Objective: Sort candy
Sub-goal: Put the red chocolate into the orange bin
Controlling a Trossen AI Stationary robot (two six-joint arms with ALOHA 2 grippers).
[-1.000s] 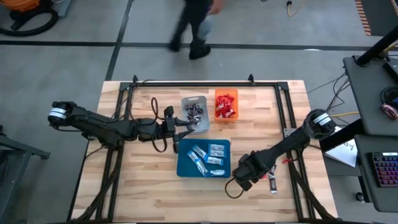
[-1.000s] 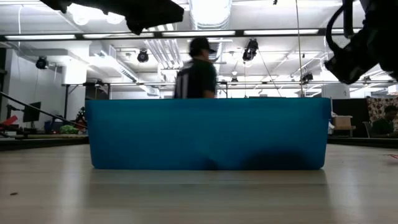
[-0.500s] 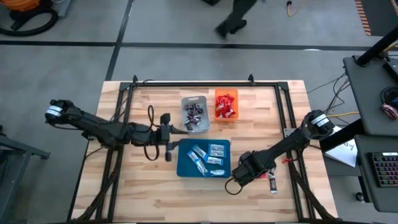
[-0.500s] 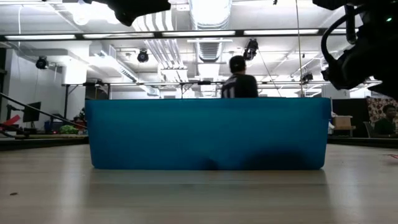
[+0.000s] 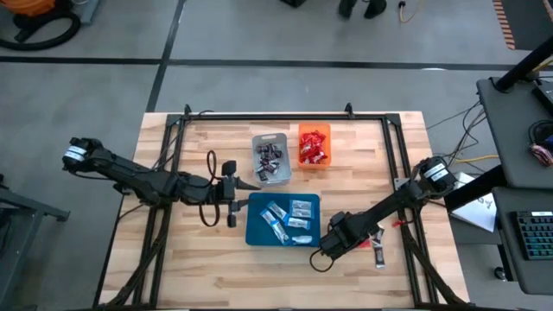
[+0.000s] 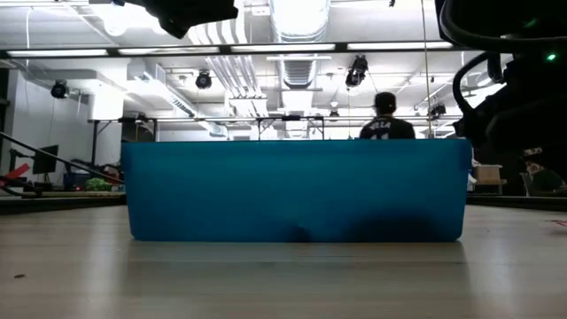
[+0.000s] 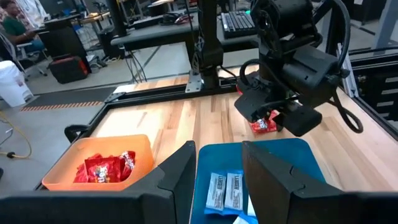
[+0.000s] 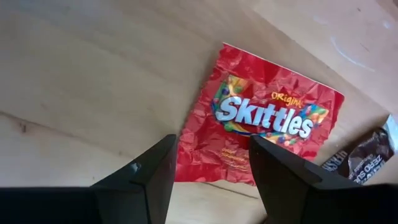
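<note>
On the wooden table (image 5: pixel 199 250), three trays are seen from above: a grey tray (image 5: pixel 270 159) of dark mini bars (image 5: pixel 270 155), an orange tray (image 5: pixel 314 147) of red packets (image 5: pixel 313 144) just beside it, and a blue tray (image 5: pixel 282 219) of blue-and-white bars (image 5: pixel 288 217) nearer the front. The right gripper (image 5: pixel 332 249) is held low beside the blue tray's right edge, its fingers parted and empty, and a red Skittles packet (image 8: pixel 264 140) is framed between them on the bare wood (a dark brown bar (image 8: pixel 367 158) lies touching the packet's corner, shown by the right wrist view and the high view). The left gripper (image 5: pixel 232 192) is parked just left of the blue tray, fingers apart, nothing held. From table height, most of the table is blocked by the blue tray's wall, above which a person (image 6: pixel 384 118) is glimpsed in the room behind.
</note>
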